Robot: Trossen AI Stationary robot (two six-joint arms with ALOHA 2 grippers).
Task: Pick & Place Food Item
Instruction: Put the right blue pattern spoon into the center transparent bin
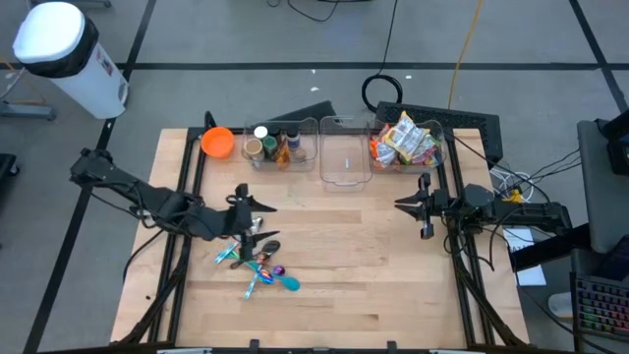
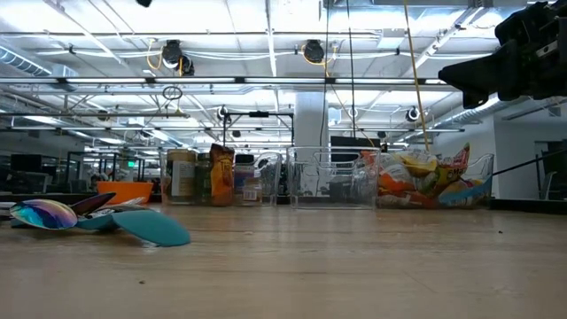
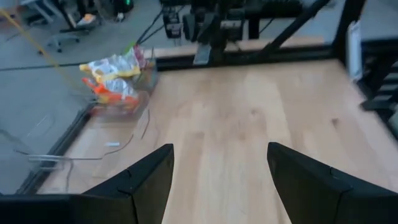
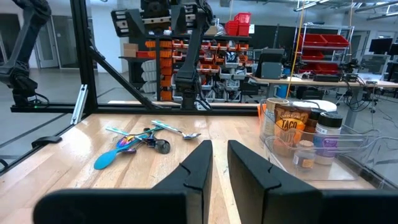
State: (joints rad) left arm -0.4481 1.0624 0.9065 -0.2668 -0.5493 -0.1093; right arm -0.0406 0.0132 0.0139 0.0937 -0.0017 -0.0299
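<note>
The food packets (image 1: 405, 141), crinkled bags in orange, yellow and white, are heaped in the clear bin (image 1: 432, 157) at the right end of the row along the table's (image 1: 334, 285) far edge. The right gripper (image 1: 425, 206) hovers near that bin on its table side, fingers nearly closed and holding nothing. The left gripper (image 1: 254, 208), jaws wide and empty, hangs well away above the scattered spoons (image 1: 257, 265).
</note>
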